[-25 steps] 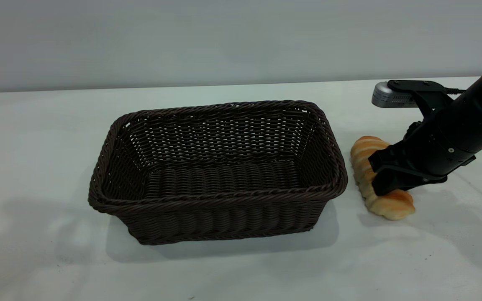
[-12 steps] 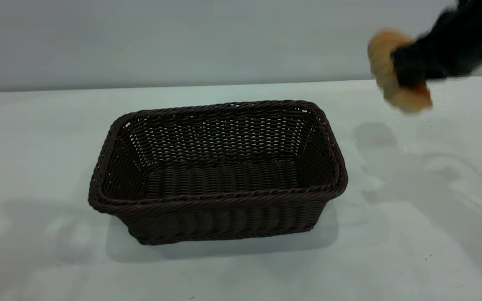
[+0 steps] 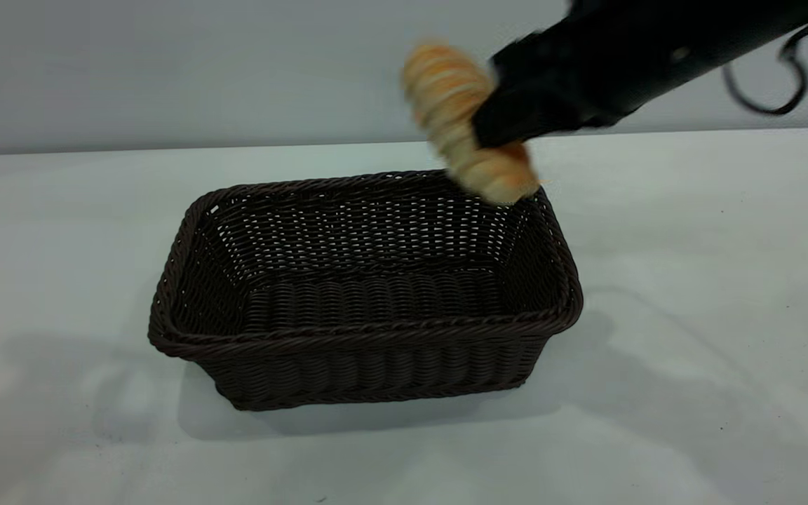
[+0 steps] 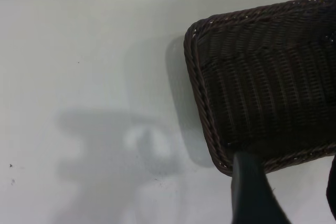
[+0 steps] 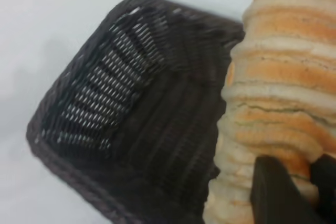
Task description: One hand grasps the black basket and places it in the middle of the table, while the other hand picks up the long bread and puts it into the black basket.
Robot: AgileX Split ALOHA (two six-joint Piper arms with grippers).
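The black basket (image 3: 365, 330) stands on the white table (image 3: 691, 280), empty; it also shows in the left wrist view (image 4: 262, 77) and the right wrist view (image 5: 131, 119). My right gripper (image 3: 495, 130) is shut on the long bread (image 3: 456, 119) and holds it in the air above the basket's back right corner. In the right wrist view the bread (image 5: 278, 93) fills the space beside my right gripper (image 5: 302, 182). My left gripper (image 4: 291, 192) is open and empty, above the table beside one basket corner. It is out of the exterior view.
The right arm's cable (image 3: 769, 84) hangs in a loop above the table's back right. A grey wall (image 3: 165, 70) rises behind the table's far edge. White tabletop lies on all sides of the basket.
My right gripper has lifted the bread off the table at the basket's right and carried it up and left, over the basket's back right corner. The basket has not moved.
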